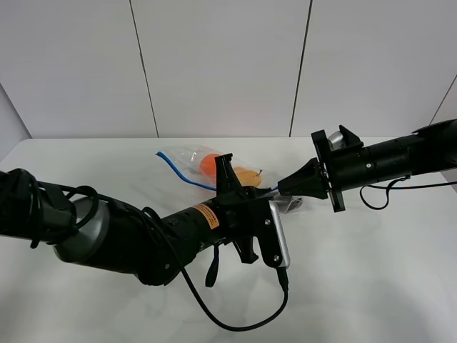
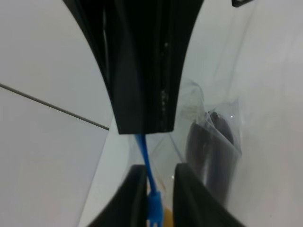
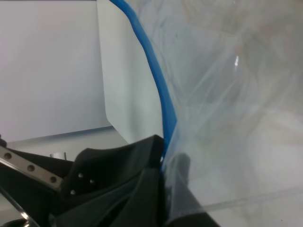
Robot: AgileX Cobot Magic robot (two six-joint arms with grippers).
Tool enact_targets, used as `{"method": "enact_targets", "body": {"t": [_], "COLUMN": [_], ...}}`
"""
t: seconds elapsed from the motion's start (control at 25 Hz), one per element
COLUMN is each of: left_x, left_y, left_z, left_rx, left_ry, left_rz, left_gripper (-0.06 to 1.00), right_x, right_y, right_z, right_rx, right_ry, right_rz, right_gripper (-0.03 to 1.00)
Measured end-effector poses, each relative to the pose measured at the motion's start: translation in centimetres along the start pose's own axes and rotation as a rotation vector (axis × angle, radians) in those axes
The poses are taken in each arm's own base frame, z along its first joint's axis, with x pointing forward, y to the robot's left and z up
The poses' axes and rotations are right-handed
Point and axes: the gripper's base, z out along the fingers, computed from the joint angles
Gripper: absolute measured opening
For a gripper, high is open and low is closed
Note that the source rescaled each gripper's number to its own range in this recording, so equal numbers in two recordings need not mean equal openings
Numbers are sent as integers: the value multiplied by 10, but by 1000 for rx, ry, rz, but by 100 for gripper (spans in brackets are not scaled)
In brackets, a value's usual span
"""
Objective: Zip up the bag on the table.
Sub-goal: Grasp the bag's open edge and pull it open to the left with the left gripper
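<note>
- The bag [image 1: 190, 157] lay near the far edge of the surface [image 1: 371, 271], about midway along that edge. It was clear crinkled plastic, partly hidden behind the two arms.
- Its blue zipper strip [image 1: 178, 174] ran along the bag's near side, curving from the end towards the surface's left edge across to the end towards the right edge.
- An orange [image 1: 208, 166] showed through the plastic at the middle of the bag. In the left wrist view a dark purple eggplant [image 2: 213, 151] lay inside the bag [image 2: 208, 106], just beside the strip [image 2: 143, 150].
- The left gripper [image 1: 227, 166] reached in from the near left corner and sat over the strip partway along it. In its own wrist view the left gripper [image 2: 160, 171] was closed narrowly about the strip, with the blue slider between its fingers. A thin gap showed on one side of the slider.
- The right gripper [image 1: 283, 188] came in from the right edge and met the end of the strip on that side. The right wrist view showed the right gripper [image 3: 163, 153] clamped on the strip [image 3: 156, 80], where the clear plastic [image 3: 227, 94] gathered at the fingers. The same closed tip [image 2: 144, 126] appeared in the left wrist view, just beyond the left gripper along the strip.
- A black cable [image 1: 235, 325] from the left arm looped over the surface towards the near edge.
- A pale panelled wall [image 1: 221, 64] stood behind the far edge.
</note>
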Motion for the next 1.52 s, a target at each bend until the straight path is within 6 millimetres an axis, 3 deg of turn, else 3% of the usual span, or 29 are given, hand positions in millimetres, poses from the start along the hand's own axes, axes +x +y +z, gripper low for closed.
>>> {"method": "enact_targets", "body": {"t": [0.08,0.52,0.92,1.52], "left_x": [0,10,73,121], "left_y": [0,6,22,60], "left_z": [0,2,10,6], "left_rx": [1,3,-43,-175], "left_ry": [0,21,176,251], "left_rz": [-15,-19,-56,-59], "left_gripper": [0,0,0,0], "right_x": [0,0,-1,2], "right_y": [0,0,1,7], "right_z": [0,0,0,-5], "right_rx": [2,-4,-13,24], "right_ry": [1,1,-11,9], "right_rz": [-1,1,7,-11], "right_gripper": [0,0,0,0]}}
